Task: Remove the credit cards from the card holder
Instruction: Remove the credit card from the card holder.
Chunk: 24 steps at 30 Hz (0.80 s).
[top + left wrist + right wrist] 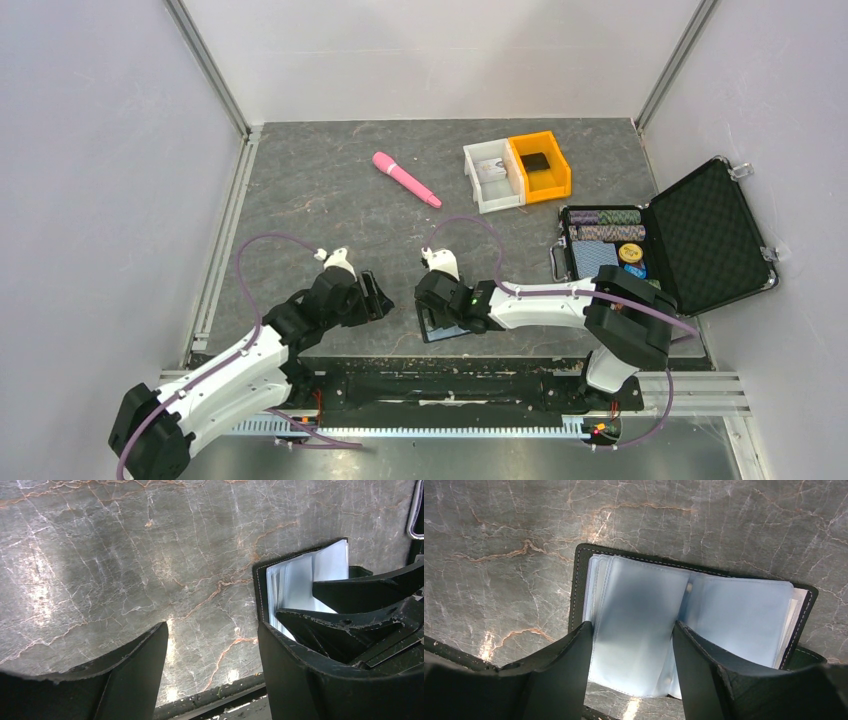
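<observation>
CARD HOLDER UNDER THE RIGHT HAND: We see the card holder (694, 610) lying open and flat on the grey marbled tabletop (320, 200), close to its near edge and directly beneath the right hand (631, 630). That hand is released, its two fingers set apart on either side of one leaf of cloudy plastic sleeves. The fold sits just by the right-side finger in the wrist view, and we cannot tell whether the tips touch the plastic.

Spread leaf to leaf, the holder's long axis runs roughly along the line between the two fingers, slightly skewed. The left hand (372, 295) waits just beside, also released and grasping nothing, with bare stone between its fingers and the holder off to its right. The right arm is plainly the nearer, and we judge the coming move to be its own.

Farther back lie a pink stick (405, 178), a white bin (490, 175) and an orange bin (540, 165), with an open black briefcase (700, 235) at the right. Pale grey walls enclose the tabletop on three sides.
</observation>
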Tool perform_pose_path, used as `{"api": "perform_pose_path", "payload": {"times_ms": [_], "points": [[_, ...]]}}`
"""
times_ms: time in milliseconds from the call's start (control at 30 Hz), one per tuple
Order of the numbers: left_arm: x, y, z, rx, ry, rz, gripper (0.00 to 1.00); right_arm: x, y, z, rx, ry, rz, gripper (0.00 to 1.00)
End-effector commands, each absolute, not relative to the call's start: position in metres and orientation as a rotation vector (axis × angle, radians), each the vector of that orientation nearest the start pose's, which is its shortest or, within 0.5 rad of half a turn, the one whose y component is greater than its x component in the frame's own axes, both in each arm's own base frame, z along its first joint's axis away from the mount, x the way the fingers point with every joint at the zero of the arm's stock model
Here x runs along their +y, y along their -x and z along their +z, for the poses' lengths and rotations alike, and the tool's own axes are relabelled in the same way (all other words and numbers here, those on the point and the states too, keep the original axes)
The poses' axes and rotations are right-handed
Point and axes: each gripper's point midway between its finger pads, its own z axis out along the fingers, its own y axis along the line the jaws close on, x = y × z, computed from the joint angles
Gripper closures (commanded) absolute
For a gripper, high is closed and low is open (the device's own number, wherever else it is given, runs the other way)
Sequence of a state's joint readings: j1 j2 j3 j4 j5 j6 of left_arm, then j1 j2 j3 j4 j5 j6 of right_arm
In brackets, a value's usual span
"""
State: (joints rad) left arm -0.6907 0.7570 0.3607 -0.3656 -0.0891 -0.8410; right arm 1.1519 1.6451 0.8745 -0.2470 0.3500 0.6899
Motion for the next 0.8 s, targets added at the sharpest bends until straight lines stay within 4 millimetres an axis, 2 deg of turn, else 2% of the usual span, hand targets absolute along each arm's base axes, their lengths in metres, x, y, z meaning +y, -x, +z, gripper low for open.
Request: {"api": "perform_pose_path", "payload": {"times_ms": [0, 367, 600, 767], "points": [[-0.173, -0.182, 0.072, 2.376, 0.239, -0.698, 0.27, 0.312, -0.178, 0.017, 2.481, 0.428, 0.299, 0.45], [-0.182, -0.181, 0.071, 2.392, 0.239, -0.746, 0.28, 0.315, -0.177, 0.021, 2.483, 0.388, 0.398, 0.61], [-0.196, -0.179, 0.073, 2.398, 0.208, -0.836, 0.35, 0.313, -0.18, 0.028, 2.456, 0.331, 0.543, 0.67], [-0.209, -0.175, 0.072, 2.408, 0.173, -0.92, 0.39, 0.313, -0.179, 0.035, 2.428, 0.275, 0.739, 0.67]]}}
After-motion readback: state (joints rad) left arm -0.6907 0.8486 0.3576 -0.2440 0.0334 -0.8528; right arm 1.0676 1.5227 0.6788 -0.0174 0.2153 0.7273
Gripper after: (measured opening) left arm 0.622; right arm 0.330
